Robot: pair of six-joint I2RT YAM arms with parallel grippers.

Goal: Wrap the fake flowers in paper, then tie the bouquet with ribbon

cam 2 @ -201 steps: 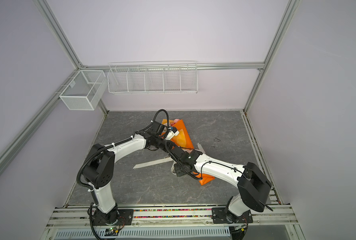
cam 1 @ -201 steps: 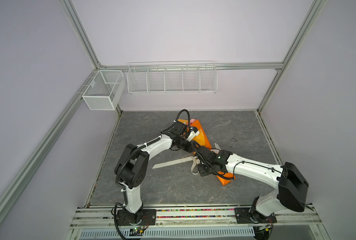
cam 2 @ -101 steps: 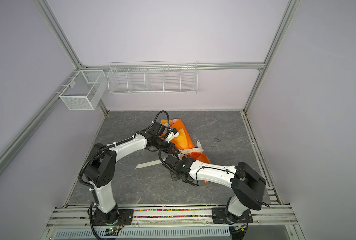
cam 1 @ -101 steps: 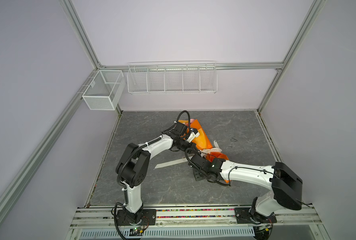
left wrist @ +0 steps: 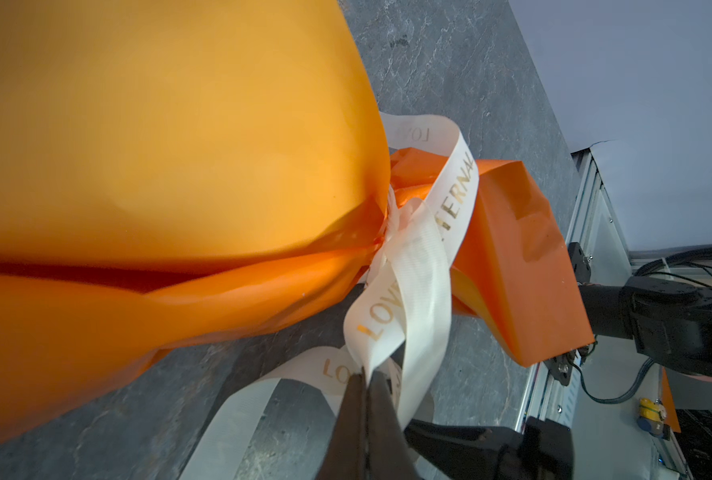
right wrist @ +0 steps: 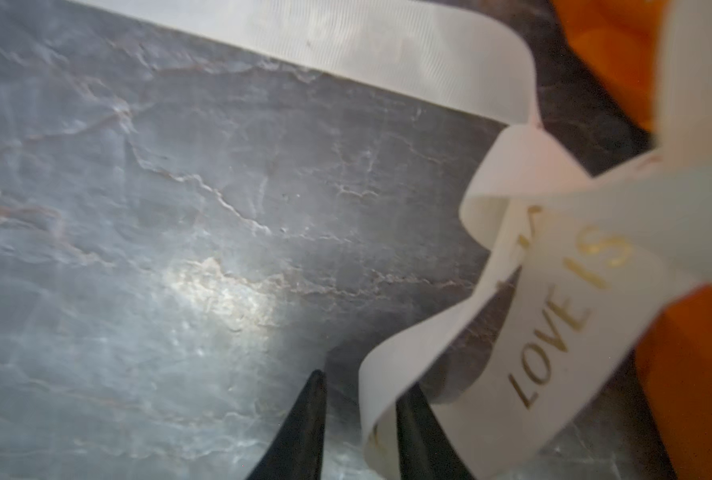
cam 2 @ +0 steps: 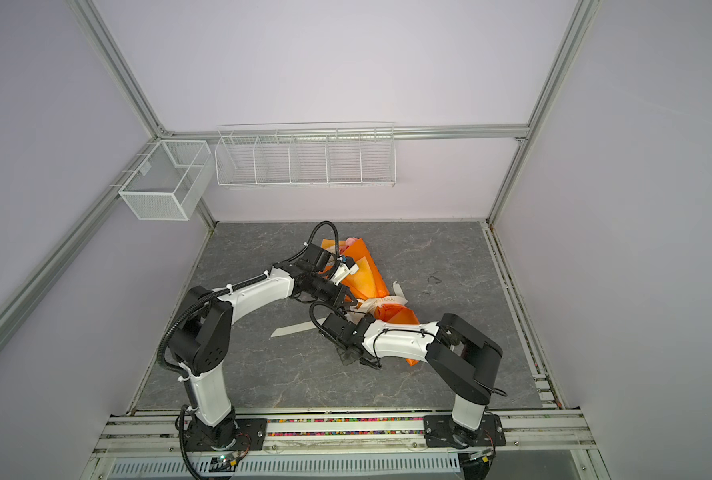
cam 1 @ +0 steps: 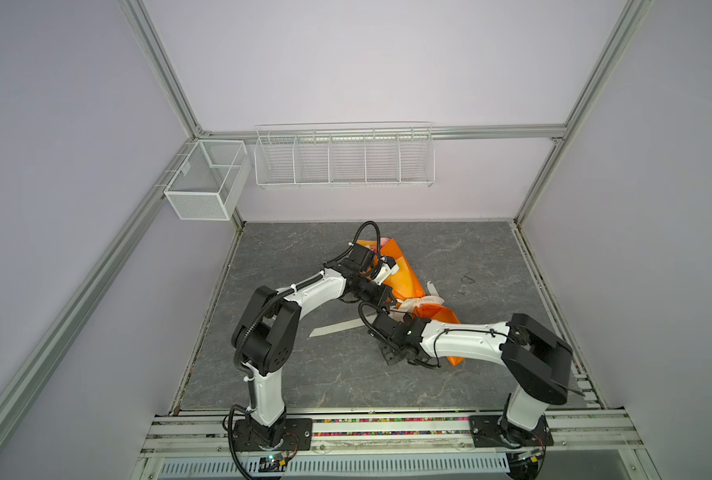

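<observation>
Orange paper wrapped the bouquet (cam 1: 404, 276) on the grey table (cam 1: 304, 374); the left claw (left wrist: 364, 384) was clamped on its cream ribbon (left wrist: 423, 266), the right claw (right wrist: 360, 390) slightly parted, gripping nothing.

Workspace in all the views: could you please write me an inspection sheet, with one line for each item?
Surface: grey marbled tabletop, otherwise bare.
Job's things: bouquet in orange paper lies flat; cream lettered ribbon is cinched round its narrow part.
Clutter: one small dark squiggle, too small to identify.
Grippers: left gripper shut on the ribbon; right gripper open, a ribbon loop between its fingers.
Cables: black cable loop at each wrist, near the bouquet.
Surroundings: mesh basket and wire rack on the walls.
</observation>
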